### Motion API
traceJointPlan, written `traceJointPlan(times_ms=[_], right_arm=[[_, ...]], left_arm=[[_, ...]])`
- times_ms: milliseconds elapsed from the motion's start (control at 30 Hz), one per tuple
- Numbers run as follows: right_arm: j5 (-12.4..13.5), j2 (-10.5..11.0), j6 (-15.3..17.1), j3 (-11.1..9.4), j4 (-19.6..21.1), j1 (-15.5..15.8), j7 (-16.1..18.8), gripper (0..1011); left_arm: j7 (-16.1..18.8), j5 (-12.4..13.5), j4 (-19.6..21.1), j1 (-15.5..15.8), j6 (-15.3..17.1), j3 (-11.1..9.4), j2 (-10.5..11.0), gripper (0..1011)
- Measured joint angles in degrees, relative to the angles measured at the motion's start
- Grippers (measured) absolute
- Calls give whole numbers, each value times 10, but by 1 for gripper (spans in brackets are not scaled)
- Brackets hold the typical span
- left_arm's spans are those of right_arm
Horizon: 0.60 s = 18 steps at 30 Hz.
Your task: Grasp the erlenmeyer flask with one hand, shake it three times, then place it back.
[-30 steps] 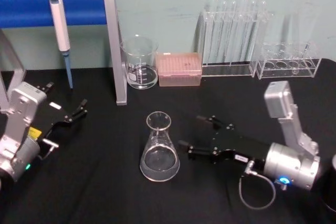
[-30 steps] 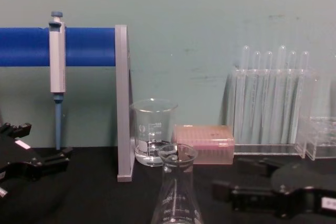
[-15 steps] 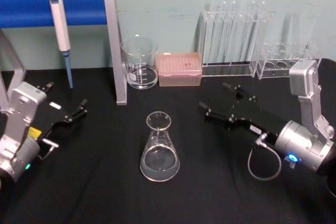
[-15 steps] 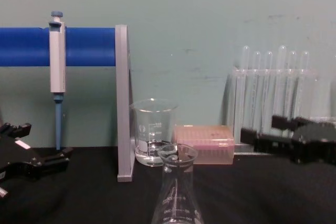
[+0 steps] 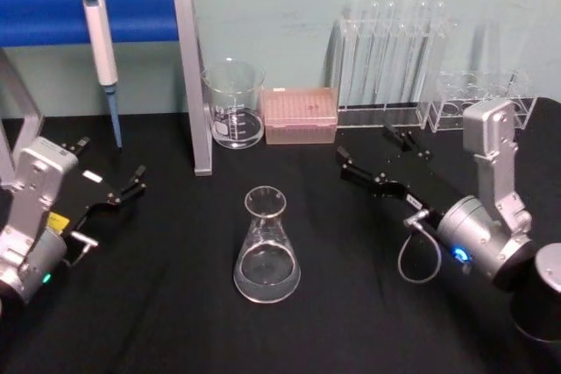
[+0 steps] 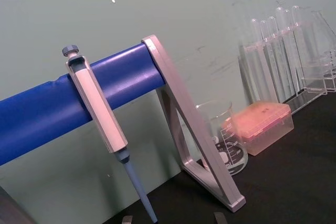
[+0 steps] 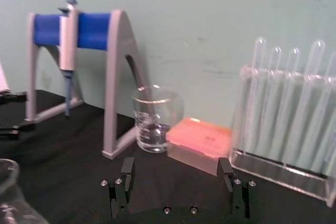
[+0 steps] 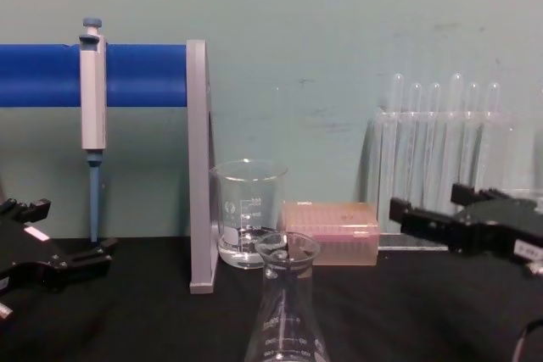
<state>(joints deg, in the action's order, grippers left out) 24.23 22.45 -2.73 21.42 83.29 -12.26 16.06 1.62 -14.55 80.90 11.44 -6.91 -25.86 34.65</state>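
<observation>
The erlenmeyer flask (image 5: 266, 248) is standing upright on the black worktop (image 5: 175, 321), near its middle, with nothing touching it. The right gripper (image 5: 377, 162) is hovering above the worktop, off to the flask's right and farther back, well apart from it, pointing toward the pink pipette-tip box (image 5: 300, 115) and the glass beaker (image 5: 233, 104). Its jaws are standing wide and holding nothing; in the right wrist view the two fingers (image 7: 126, 178) are showing a broad gap, with the beaker (image 7: 156, 120) and tip box (image 7: 199, 141) beyond. The left gripper (image 5: 112, 183) is sitting idle at the worktop's left side, its jaws spread and empty. Behind it, a pipette (image 5: 101, 50) is hanging on the blue-barred stand (image 5: 140, 8). A test-tube rack (image 5: 390, 67) is standing at the back right.
</observation>
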Motion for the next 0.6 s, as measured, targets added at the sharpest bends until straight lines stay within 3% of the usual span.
traceJointPlan(times_ms=[233, 600], right_arm=[[-33, -34, -4, 5, -49, -12, -27, 1000], [-53, -56, 1, 4, -93, -20, -27, 1000]], left_arm=[[0, 0, 0, 0, 0, 0, 0, 1001], [0, 0, 0, 0, 0, 0, 0, 1001]])
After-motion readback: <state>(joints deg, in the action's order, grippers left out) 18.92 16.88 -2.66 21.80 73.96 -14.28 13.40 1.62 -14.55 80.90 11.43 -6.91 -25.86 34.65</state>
